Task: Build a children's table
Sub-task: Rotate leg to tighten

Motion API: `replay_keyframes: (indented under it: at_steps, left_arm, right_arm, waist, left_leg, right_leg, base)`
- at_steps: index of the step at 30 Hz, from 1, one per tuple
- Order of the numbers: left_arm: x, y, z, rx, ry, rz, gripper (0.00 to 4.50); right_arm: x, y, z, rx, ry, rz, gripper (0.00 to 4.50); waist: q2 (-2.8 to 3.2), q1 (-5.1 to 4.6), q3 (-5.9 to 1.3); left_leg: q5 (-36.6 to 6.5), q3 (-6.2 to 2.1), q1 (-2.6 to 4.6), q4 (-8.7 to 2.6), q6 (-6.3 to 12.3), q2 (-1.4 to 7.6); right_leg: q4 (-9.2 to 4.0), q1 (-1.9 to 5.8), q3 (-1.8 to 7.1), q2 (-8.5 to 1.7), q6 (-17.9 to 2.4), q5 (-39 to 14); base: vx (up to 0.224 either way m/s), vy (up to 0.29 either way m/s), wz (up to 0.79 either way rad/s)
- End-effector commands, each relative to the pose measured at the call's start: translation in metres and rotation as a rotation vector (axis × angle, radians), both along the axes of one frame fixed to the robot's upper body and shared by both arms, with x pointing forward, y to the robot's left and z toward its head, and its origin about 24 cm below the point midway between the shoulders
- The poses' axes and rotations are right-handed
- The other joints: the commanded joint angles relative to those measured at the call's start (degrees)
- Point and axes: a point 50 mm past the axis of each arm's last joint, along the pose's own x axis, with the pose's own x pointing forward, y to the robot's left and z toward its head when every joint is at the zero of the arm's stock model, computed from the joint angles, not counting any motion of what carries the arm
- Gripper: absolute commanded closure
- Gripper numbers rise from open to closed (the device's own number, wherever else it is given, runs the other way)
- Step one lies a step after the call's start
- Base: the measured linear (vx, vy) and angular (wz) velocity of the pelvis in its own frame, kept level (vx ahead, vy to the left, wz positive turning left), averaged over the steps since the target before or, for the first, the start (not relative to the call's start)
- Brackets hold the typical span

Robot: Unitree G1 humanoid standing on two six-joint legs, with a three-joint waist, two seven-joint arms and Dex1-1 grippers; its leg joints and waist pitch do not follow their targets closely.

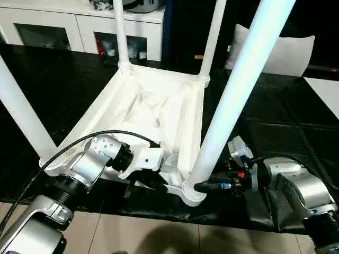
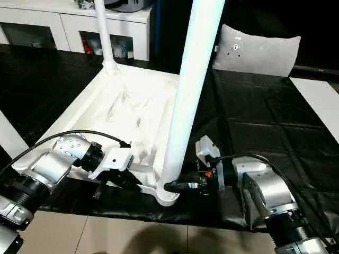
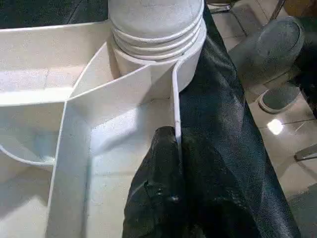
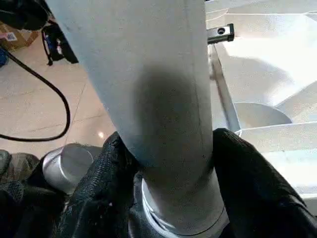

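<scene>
We clamped our left gripper [image 3: 173,163] on the top's [image 1: 143,106] rim to steady it, while our right gripper [image 4: 168,163] grasped the leg [image 1: 238,90] at its socket, likely to twist it in

Left pincer [image 3: 173,163] pinched closed; right pincer [image 4: 173,173] fingers closed around the leg.

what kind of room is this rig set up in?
Likely a home-style room or a mock-up of one: white cabinet with glass doors, beige tiled floor, cushion behind the black-covered worktable.
</scene>
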Motion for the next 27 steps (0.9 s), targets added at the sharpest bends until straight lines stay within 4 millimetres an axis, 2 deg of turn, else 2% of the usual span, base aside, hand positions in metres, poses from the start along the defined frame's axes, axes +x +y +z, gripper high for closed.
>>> replay_keyframes:
  at_steps: [1,3,6,9,11,13,14,15,16,17,18,19,20,22,24,25,27]
  left_arm:
    - [-0.001,-0.009,0.003,0.013,0.006,-0.073,4.5]
    - [-0.001,-0.009,0.004,-0.002,0.018,-0.053,4.5]
    - [0.001,-0.011,0.007,-0.034,0.042,0.033,4.5]
    - [0.006,-0.014,0.009,-0.067,0.046,0.14,4.5]
    - [0.009,-0.017,0.01,-0.083,0.039,0.205,4.5]
    - [0.014,-0.026,0.014,-0.125,0.041,0.319,4.5]
    - [0.015,-0.028,0.014,-0.135,0.043,0.343,4.5]
    - [0.017,-0.033,0.015,-0.151,0.042,0.382,4.5]
    - [0.017,-0.036,0.016,-0.16,0.041,0.402,4.5]
    - [0.018,-0.04,0.017,-0.169,0.042,0.434,4.5]
    - [0.018,-0.04,0.017,-0.17,0.042,0.438,4.5]
    - [0.018,-0.045,0.017,-0.181,0.041,0.47,4.5]
    - [0.019,-0.05,0.018,-0.194,0.038,0.505,4.5]
    - [0.023,-0.066,0.02,-0.238,0.014,0.609,4.5]
    - [0.023,-0.074,0.021,-0.258,-0.002,0.64,4.5]
    - [0.023,-0.077,0.021,-0.263,-0.006,0.65,4.5]
    - [0.023,-0.083,0.021,-0.265,-0.014,0.654,4.5]
  right_arm:
    - [0.0,0.001,0.005,0.046,0.027,0.002,2.44]
    - [0.001,0.002,0.007,0.068,0.037,-0.023,2.5]
    - [0.002,0.009,0.009,0.097,0.07,-0.119,2.5]
    - [0.003,0.02,0.007,0.084,0.046,-0.206,2.5]
    - [0.005,0.027,0.004,0.071,0.032,-0.279,2.5]
    - [0.017,0.036,0.001,0.051,0.019,-0.466,2.5]
    - [0.019,0.038,0.0,0.049,0.016,-0.504,2.5]
    - [0.022,0.042,-0.001,0.038,0.016,-0.577,2.51]
    - [0.024,0.045,-0.001,0.031,0.018,-0.616,2.51]
    - [0.026,0.048,-0.001,0.028,0.023,-0.672,2.51]
    - [0.027,0.049,-0.002,0.027,0.024,-0.679,2.51]
    - [0.029,0.052,-0.002,0.019,0.028,-0.743,2.51]
    - [0.032,0.056,-0.002,0.008,0.027,-0.81,2.51]
    - [0.037,0.067,-0.004,-0.004,0.047,-0.966,2.51]
    - [0.038,0.074,-0.002,0.013,0.049,-1.01,2.51]
    - [0.038,0.077,-0.001,0.019,0.036,-1.021,2.17]
    - [0.039,0.08,-0.001,0.032,-0.001,-1.051,1.83]
  waist:
    - [-0.14,-0.28,-3.4]
    - [-0.19,-0.33,-3.3]
    - [0.25,-0.65,-2.71]
    - [0.37,-1.08,-2.39]
    - [0.27,-1.82,-2.22]
    - [0.27,-2.7,-2.08]
    - [0.46,-3.49,-1.93]
    - [0.51,-3.95,-2.0]
    - [0.63,-5.01,-2.04]
    - [1.05,-6.05,-2.11]
    - [1.47,-6.23,-2.07]
    - [1.36,-7.19,-2.17]
    - [1.14,-7.78,-1.98]
    - [0.86,-8.43,-1.87]
    - [0.97,-8.6,-1.92]
    - [1.13,-8.6,-1.91]
    - [1.12,-8.63,-2.13]
  left_leg:
    - [-13.4,-0.11,0.2,-4.38,2.43,1.48]
    - [-13.7,-0.11,0.18,-4.37,2.4,1.43]
    - [-14.8,-0.26,0.2,-4.66,1.83,1.33]
    - [-17.3,-0.41,0.51,-4.48,0.98,0.89]
    - [-18.7,-0.68,0.43,-4.42,0.33,0.61]
    - [-19.9,-0.85,0.37,-4.21,0.09,0.35]
    - [-20.4,-1.13,-0.19,-4.39,-0.51,0.45]
    - [-20.9,-1.34,-0.24,-4.39,-0.66,0.41]
    - [-21.8,-1.9,-0.72,-4.79,-1.02,0.77]
    - [-23.2,-2.61,-1.67,-5.19,-0.84,1.18]
    - [-24.1,-2.8,-1.35,-5.4,-0.79,1.46]
    - [-25.2,-2.86,-0.6,-5.33,-0.25,1.69]
    - [-24.7,-2.69,-0.73,-5.33,-0.08,1.38]
    - [-23.8,-2.17,-0.07,-4.66,0.13,0.61]
    - [-21.4,-2.04,-0.21,-4.57,0.71,0.46]
    - [-20.9,-2.02,-0.32,-4.78,1.15,0.68]
    - [-19.6,-1.95,-0.39,-4.92,1.53,0.95]
  right_leg:
    - [-4.51,2.95,2.59,-3.68,-6.3,-27.9]
    - [-4.64,2.91,2.56,-3.69,-5.9,-28.8]
    - [-4.94,2.73,2.53,-3.55,-5.2,-30.9]
    - [-5.84,2.33,2.01,-3.53,-3.0,-36.1]
    - [-6.41,2.21,1.47,-3.37,-1.2,-39.1]
    - [-6.97,2.16,0.88,-3.33,0.0,-41.4]
    - [-7.02,2.47,0.41,-3.33,0.4,-41.7]
    - [-7.34,2.64,-0.06,-3.39,0.8,-41.9]
    - [-7.34,3.4,-0.72,-3.55,0.8,-40.6]
    - [-7.26,4.59,-1.44,-3.89,1.1,-38.7]
    - [-7.42,4.63,-1.45,-3.96,0.6,-37.3]
    - [-7.54,4.21,-1.47,-4.3,-1.4,-33.6]
    - [-7.5,3.99,-1.49,-4.31,-2.7,-32.4]
    - [-8.15,3.32,-1.81,-4.53,-2.7,-35.3]
    - [-8.2,3.37,-1.78,-4.58,-2.6,-35.3]
    - [-7.98,3.36,-1.49,-4.49,-2.8,-33.6]
    - [-7.36,3.4,-0.98,-4.48,-4.1,-29.9]
  base:
    - [0.0,0.0,0.0]
    - [0.0,0.0,0.0]
    - [0.0,0.0,0.0]
    - [0.0,0.0,0.0]
    - [0.0,0.0,0.0]
    - [0.0,0.0,0.0]
    - [0.0,0.0,0.0]
    - [0.0,0.0,0.0]
    - [-0.04,0.037,-0.21]
    - [-0.024,0.05,-0.23]
    - [-0.024,0.05,-0.23]
    - [0.0,0.0,0.0]
    - [0.0,0.0,0.0]
    - [0.0,0.0,0.0]
    - [0.0,0.0,0.0]
    - [0.0,0.0,0.0]
    - [0.0,0.0,0.0]
